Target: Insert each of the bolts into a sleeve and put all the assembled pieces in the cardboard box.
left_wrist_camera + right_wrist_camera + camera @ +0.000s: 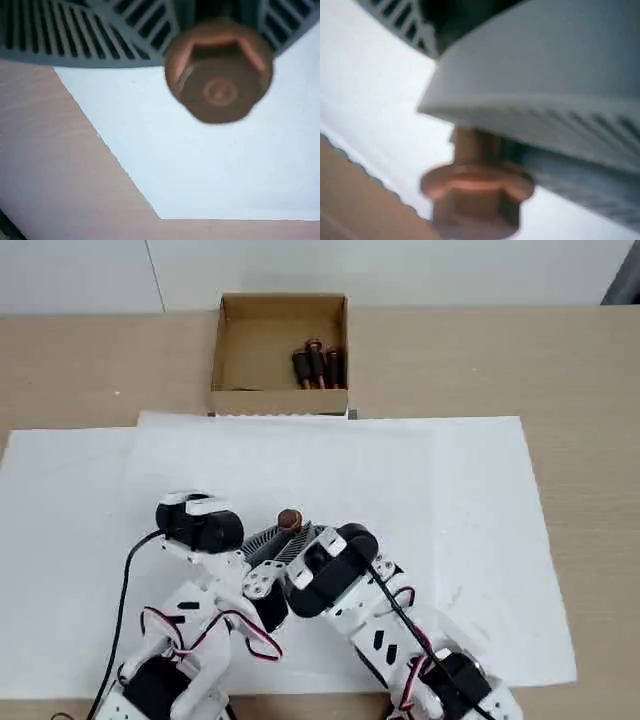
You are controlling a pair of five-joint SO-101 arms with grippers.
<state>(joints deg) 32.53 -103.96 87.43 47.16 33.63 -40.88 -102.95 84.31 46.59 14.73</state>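
Observation:
Both grippers meet low over the white paper [400, 470] near the table's front. A copper bolt [289, 519] stands between them with its flanged head up. In the left wrist view the bolt head [218, 75] faces the camera, with a dark sleeve [215, 9] behind it between ribbed grey fingers [100, 35]. My left gripper [270, 539] looks shut on that sleeve. In the right wrist view the bolt [477, 187] sticks out from under a broad grey finger [545, 100]. My right gripper [303, 534] appears shut on its shank.
The cardboard box [280, 400] stands at the back beyond the paper, with several assembled pieces [318, 365] lying at its right side. Bare wooden table [580, 370] surrounds the paper. The two arms crowd the front centre.

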